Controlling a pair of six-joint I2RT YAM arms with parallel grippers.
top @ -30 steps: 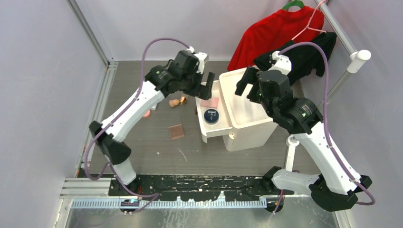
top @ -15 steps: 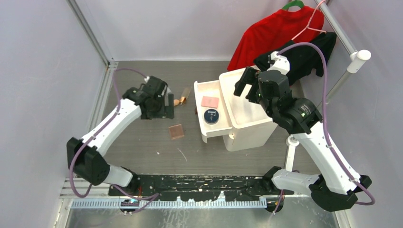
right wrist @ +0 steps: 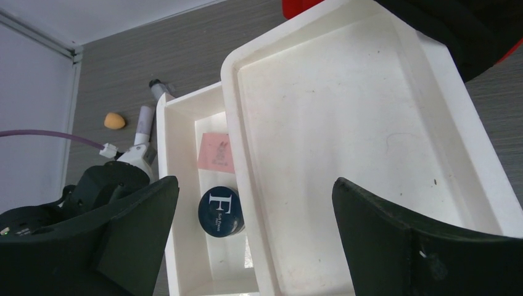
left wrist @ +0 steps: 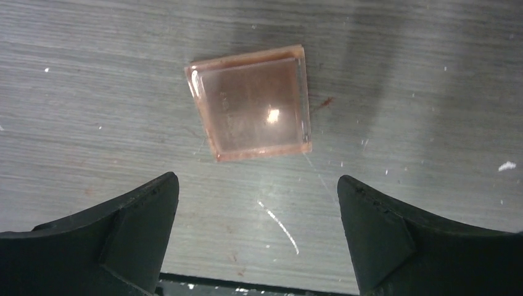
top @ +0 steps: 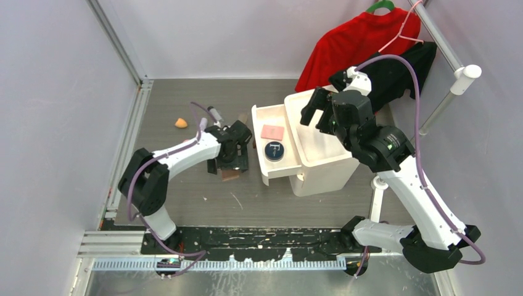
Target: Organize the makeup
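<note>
Left claw (left wrist: 258,203), spread wide and empty, hovers over the palette (left wrist: 250,111), which lies flat on the table (left wrist: 432,92) beside the drawer (top: 259,120) holding the compact (top: 274,150). Thin and slick, the palette could skid from closing fingers. Right claw (top: 316,110) hangs open, empty, above the box (top: 327,154).

Red garment (top: 358,40), black garment (top: 398,80)

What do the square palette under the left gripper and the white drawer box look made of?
Palette: likely clear hard plastic, glossy; a bright glare spot and see-through edges. Drawer box: probably matte white moulded plastic; rounded rims, no shine.
</note>
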